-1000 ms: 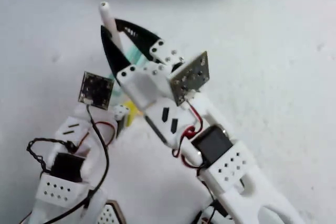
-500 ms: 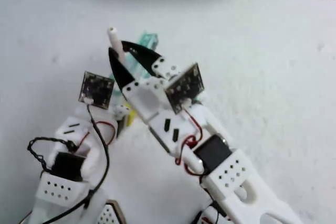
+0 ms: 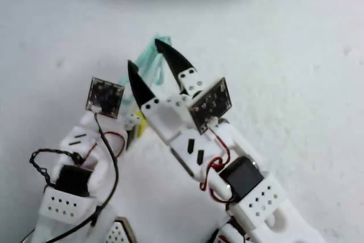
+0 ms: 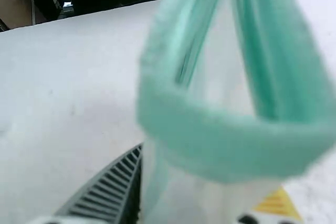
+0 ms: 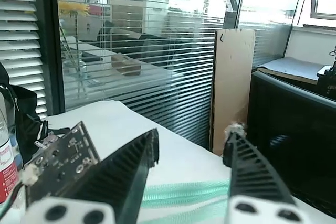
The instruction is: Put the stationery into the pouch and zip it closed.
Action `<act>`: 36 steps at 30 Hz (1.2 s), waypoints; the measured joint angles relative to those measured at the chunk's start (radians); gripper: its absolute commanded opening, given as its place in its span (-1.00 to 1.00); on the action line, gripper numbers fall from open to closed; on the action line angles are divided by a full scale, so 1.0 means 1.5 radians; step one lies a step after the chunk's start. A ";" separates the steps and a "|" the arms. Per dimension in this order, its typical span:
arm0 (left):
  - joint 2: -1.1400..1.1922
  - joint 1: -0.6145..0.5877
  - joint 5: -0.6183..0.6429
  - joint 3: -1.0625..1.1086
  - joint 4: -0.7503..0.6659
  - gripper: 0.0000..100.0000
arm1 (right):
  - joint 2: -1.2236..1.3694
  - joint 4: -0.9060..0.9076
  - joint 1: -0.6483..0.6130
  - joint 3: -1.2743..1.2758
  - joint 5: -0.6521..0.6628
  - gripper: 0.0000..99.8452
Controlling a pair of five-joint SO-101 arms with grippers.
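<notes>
The pouch [image 3: 149, 68] is pale with a mint-green zip band and stands raised between the two arms, its mouth open. Seen close in the left wrist view, the green rim of the pouch [image 4: 220, 140] loops wide. My left gripper [image 4: 149, 184] is shut on the pouch wall, and one ribbed grey finger [image 4: 107, 195] lies against it. My right gripper [image 3: 144, 53] hovers over the pouch mouth, its black fingers open with nothing between them. The right gripper [image 5: 193, 132] points up and away, with the green band of the pouch [image 5: 184, 195] just below it.
White table [image 3: 284, 49] stretches free to the right and far side, ending at a dark far edge. The left arm's camera board [image 3: 104, 96] sits close beside the right gripper. A yellow patch [image 3: 141, 123] shows low by the pouch.
My right gripper held a white pen upright a second ago. It drew back toward the pouch, the pen dropped from sight, and the fingers now stand open and bare.
</notes>
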 measured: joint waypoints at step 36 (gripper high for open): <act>0.000 0.000 0.000 0.000 0.000 -0.61 | -0.017 0.284 0.255 -0.035 0.087 -0.65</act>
